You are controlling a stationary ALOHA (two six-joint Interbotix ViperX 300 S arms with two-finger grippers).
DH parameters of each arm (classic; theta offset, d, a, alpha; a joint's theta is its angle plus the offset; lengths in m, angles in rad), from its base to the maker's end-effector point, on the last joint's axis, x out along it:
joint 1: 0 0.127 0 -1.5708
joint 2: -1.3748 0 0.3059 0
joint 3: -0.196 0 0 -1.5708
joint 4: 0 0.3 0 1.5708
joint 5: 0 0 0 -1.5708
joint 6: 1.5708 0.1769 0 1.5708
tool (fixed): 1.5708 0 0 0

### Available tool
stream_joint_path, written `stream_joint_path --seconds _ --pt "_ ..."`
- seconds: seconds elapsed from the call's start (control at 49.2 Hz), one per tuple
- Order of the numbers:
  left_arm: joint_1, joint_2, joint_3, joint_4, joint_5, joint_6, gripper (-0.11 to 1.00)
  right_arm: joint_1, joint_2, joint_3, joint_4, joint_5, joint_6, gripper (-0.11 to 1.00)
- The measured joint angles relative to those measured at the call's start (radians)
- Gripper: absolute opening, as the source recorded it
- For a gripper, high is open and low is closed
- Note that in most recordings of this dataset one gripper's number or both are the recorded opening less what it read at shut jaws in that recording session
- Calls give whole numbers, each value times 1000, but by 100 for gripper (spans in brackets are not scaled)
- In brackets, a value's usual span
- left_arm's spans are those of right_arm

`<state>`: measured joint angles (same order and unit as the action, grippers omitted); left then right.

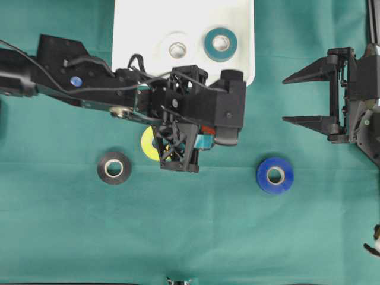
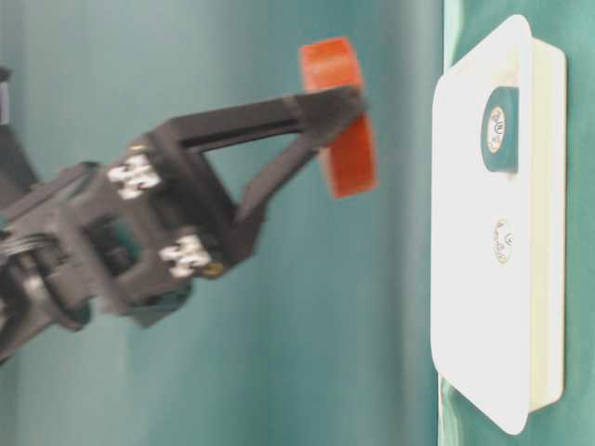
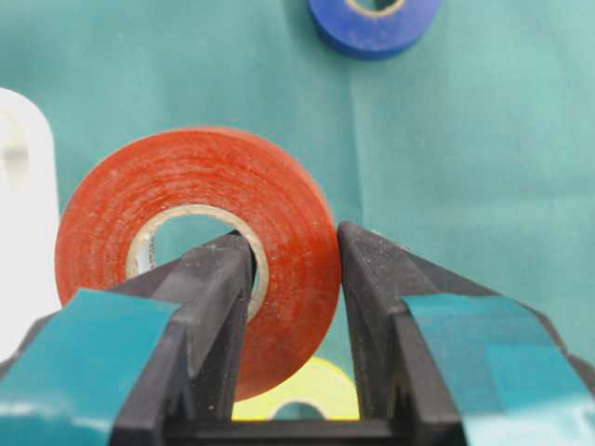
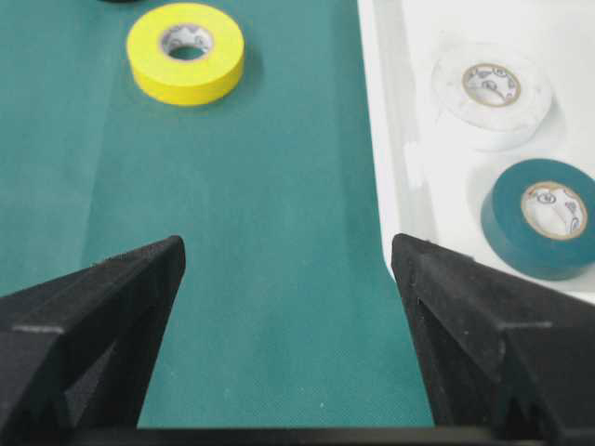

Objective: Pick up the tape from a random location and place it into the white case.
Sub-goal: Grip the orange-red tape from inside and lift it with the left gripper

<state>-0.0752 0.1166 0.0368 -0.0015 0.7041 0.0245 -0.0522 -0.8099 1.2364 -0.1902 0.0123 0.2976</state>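
White case point(image 1: 133, 35): left half bare; white roll point(image 1: 177, 50) and teal roll point(image 1: 221, 43) lie close together toward its right half. Left claw point(image 1: 191, 142) clamped on red roll point(image 3: 195, 251), lifted off the counter point(image 1: 196, 225), over the yellow roll point(image 1: 149, 143). Black roll point(image 1: 114, 167) and blue roll point(image 1: 275, 175) well apart, open cloth between them. Right claw point(image 1: 304, 98) spread wide beside the case's right edge.

Yellow roll point(image 1: 148, 144) — half hidden under the left tool point(image 1: 189, 145) overhead.

Overhead looks straight down; right wrist shares its white case point(image 1: 136, 35).
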Motion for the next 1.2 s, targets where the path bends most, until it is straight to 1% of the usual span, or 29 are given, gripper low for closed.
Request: stream_joint_path --seconds 0.203,0.305,1.199 --pt "0 -44 -35 3 51 21 26 2 0 -3 0 0 0 85" --pt "0 -60 -43 3 61 21 26 0 0 -6 0 0 0 85" --pt "5 -66 -43 3 60 21 26 2 0 -11 0 0 0 85"
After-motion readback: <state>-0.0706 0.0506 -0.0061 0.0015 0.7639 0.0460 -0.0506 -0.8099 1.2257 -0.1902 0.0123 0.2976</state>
